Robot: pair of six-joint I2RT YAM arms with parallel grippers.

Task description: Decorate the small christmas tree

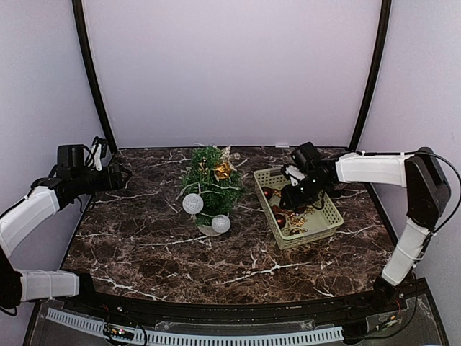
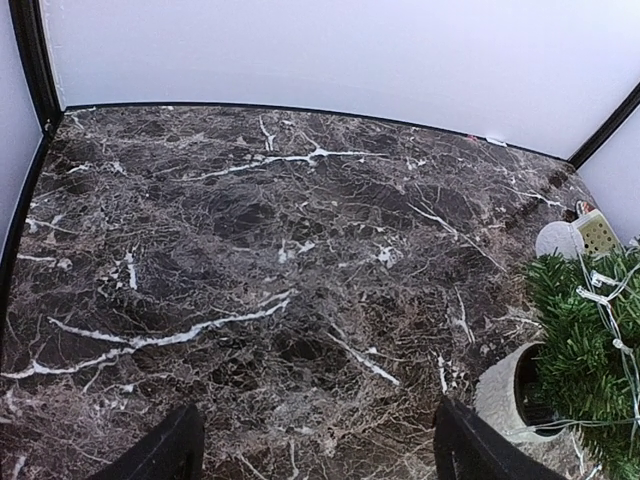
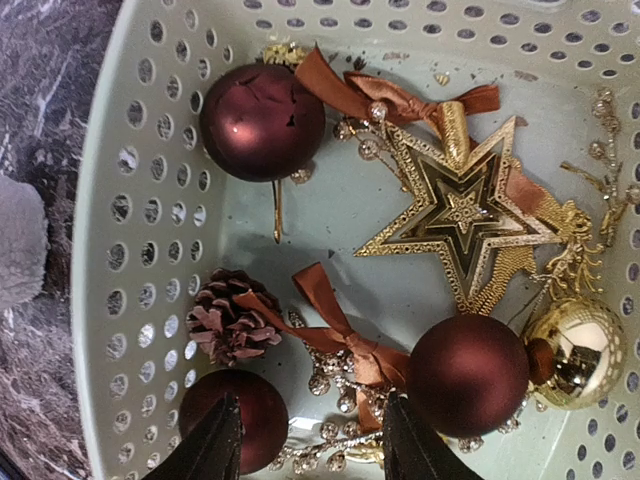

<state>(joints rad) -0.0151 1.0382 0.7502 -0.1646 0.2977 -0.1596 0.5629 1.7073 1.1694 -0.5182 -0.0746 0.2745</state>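
Note:
The small christmas tree stands mid-table in its white pot, its green branches strung with a thin light wire. It carries white balls and a gold ornament. My right gripper hangs open inside the pale green basket, over a beaded sprig with a brown bow. Its fingers stand between two maroon balls. My left gripper is open and empty over bare marble, left of the tree.
The basket wall also encloses a third maroon ball, a pinecone, a gold star and a gold ball. Black frame posts and white walls close the back of the marble table.

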